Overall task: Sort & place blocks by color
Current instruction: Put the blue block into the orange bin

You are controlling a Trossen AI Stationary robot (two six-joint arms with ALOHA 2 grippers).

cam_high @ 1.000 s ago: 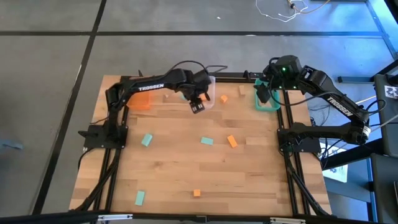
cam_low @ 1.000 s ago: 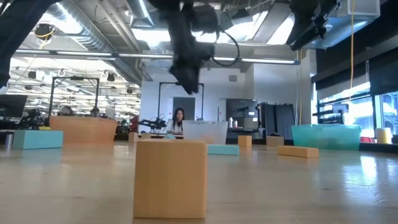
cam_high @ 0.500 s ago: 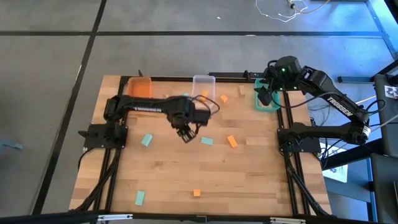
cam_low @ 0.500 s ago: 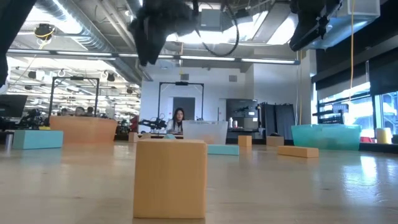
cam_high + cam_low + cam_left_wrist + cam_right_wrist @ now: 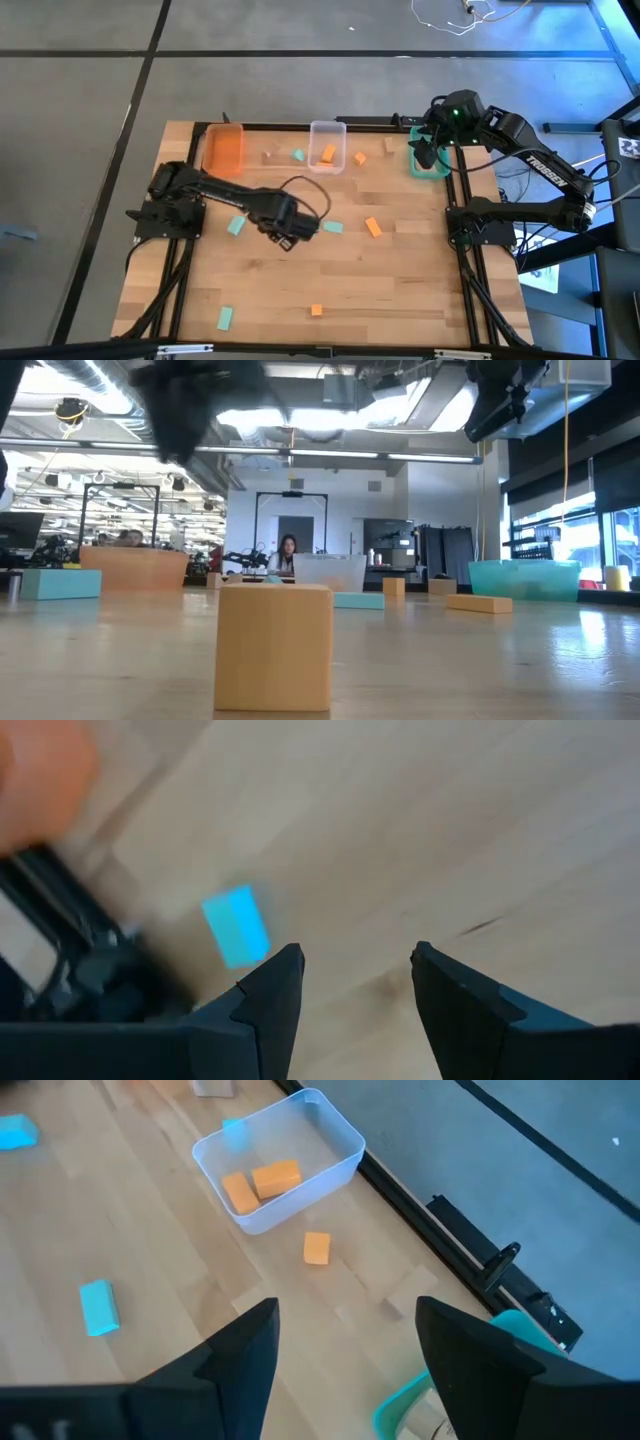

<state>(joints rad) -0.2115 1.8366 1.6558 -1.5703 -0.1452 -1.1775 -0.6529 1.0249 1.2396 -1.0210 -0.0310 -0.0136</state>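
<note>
Left pincer (image 5: 287, 237), open and empty: mint block (image 5: 236, 225) lay near at nine o'clock, long axis slanted.

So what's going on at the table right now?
The left gripper hangs open and empty over mid-table, near a mint block. The right gripper waits open above the teal bin. Two orange blocks lie in the clear bin; other blocks are scattered on the table.
</note>
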